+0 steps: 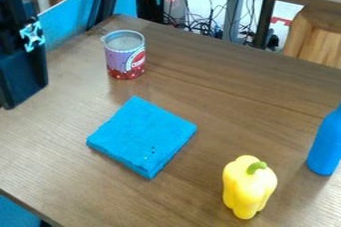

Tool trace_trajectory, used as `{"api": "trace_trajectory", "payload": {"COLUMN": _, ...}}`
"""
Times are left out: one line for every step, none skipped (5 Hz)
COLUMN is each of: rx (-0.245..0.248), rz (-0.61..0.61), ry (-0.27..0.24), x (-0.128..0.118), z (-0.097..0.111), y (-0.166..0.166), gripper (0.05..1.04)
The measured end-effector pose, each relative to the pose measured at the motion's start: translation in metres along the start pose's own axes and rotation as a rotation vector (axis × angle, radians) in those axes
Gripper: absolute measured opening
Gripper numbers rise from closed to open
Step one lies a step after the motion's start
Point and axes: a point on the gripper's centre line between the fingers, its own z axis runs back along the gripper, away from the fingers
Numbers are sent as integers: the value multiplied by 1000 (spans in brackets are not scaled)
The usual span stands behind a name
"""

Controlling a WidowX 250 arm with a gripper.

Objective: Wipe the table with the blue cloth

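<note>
i can't tell whether my claw [23, 79] is closed; the far-left cup [124, 56] looks light, stiff, best gripped around its sides.

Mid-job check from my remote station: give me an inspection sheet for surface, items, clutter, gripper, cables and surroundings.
Surface: brown wood-grain tabletop
Items: purple-and-red can upright; square blue cloth lying flat, dark specks on it; yellow pepper, green stem up; blue bottle upright, cut off by the right edge
Clutter: nothing seen
Gripper: black, at left edge; no held object visible
Cables: tangled, beyond the table's far edge
Surroundings: blue panel at upper left
</note>
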Motion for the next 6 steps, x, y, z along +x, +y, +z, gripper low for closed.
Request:
{"api": "trace_trajectory", "payload": {"rx": 0, "rz": 11, "ry": 9, "x": 0, "z": -4, "y": 0, "gripper": 1000}}
{"api": "trace_trajectory", "payload": {"rx": -7, "rz": 148, "ry": 49, "x": 22, "z": -46, "y": 32, "gripper": 1000}}
{"api": "trace_trajectory", "payload": {"rx": -149, "rz": 221, "ry": 9, "x": 49, "z": -86, "y": 39, "gripper": 1000}}
{"api": "trace_trajectory", "payload": {"rx": -230, "rz": 243, "ry": -7, "x": 65, "z": -114, "y": 36, "gripper": 1000}}
{"api": "trace_trajectory", "payload": {"rx": -161, "rz": 221, "ry": -78, "x": 82, "z": -123, "y": 37, "gripper": 1000}}
{"api": "trace_trajectory", "payload": {"rx": -55, "rz": 104, "ry": -151, "x": 111, "z": -131, "y": 12, "gripper": 1000}}
